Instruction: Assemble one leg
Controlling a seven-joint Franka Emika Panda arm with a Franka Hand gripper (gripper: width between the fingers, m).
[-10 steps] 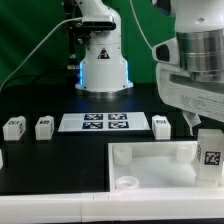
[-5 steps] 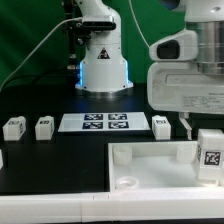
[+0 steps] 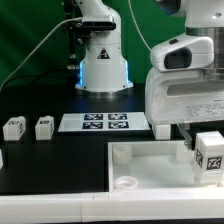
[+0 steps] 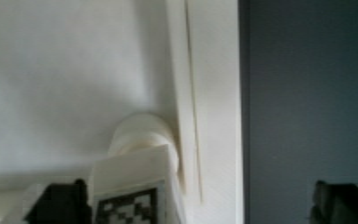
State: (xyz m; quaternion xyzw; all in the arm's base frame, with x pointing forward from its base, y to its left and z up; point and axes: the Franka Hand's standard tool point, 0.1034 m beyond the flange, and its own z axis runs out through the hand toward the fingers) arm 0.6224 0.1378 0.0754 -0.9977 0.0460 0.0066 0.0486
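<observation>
Gripper [image 4: 202,200] has hardly changed place or height since a second ago; small white plastic block-like leg with a black-and-white tag [image 3: 208,152] hasn't budged; it stands upright near the tabletop's near edge, toward the corner on the exterior view's right, at a corner of the large white square tray [image 3: 150,153]; jaws spread wide, leg between the fingertips [image 4: 62,200], contact unclear.

The leg [image 4: 137,168] stands against the white tray [image 4: 69,70], seemingly touching its rim.
</observation>
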